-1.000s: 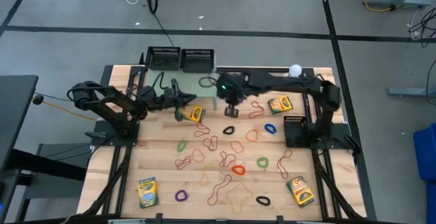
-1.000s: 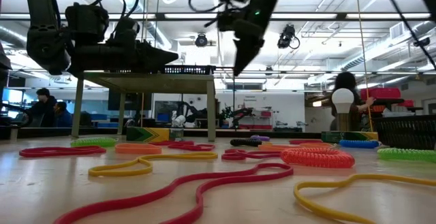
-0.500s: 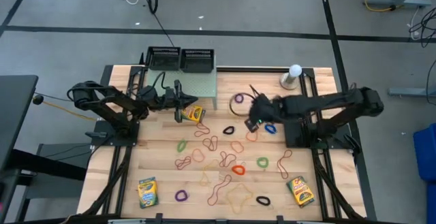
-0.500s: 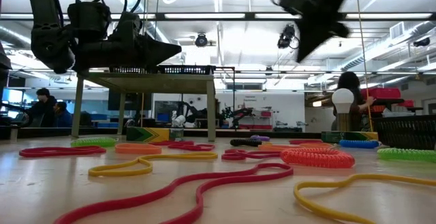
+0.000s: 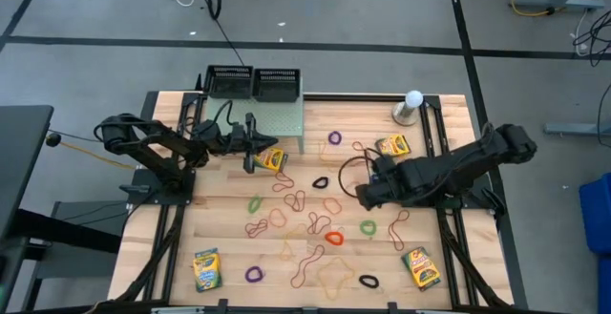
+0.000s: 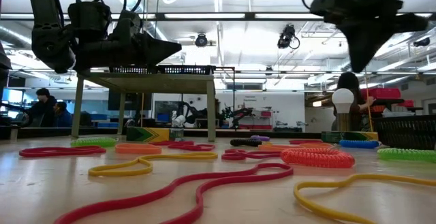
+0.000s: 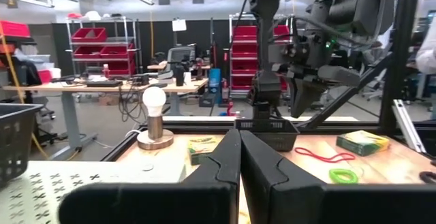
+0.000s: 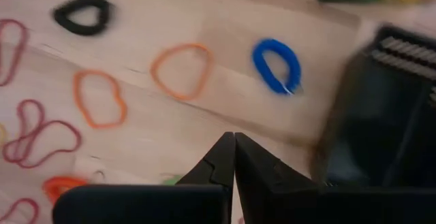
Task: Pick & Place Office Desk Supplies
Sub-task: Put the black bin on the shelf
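Observation:
Rubber bands in many colours lie scattered over the wooden table (image 5: 220,209), among them a black loop (image 5: 322,181), a green loop (image 5: 368,226) and a purple loop (image 5: 334,137). Crayon boxes lie near the left gripper (image 5: 271,159), at the back right (image 5: 392,145), and at the front left (image 5: 205,269) and front right (image 5: 421,267). My right gripper (image 5: 363,196) hovers shut and empty right of centre; its wrist view shows its tips (image 8: 234,137) above bare wood, near a blue band (image 8: 276,64) and an orange band (image 8: 180,69). My left gripper (image 5: 251,149) hangs shut beside a crayon box.
Two black mesh trays (image 5: 229,80) (image 5: 278,82) stand at the back edge, on a pale perforated platform (image 5: 279,123). A white ball-topped stand (image 5: 412,104) sits at the back right. Another black tray (image 8: 381,115) lies beside the right gripper. People sit in the room behind (image 6: 42,108).
The right arm has swung from the back middle of the table toward the right and front, its gripper now over the bands right of centre. The left arm has not moved.

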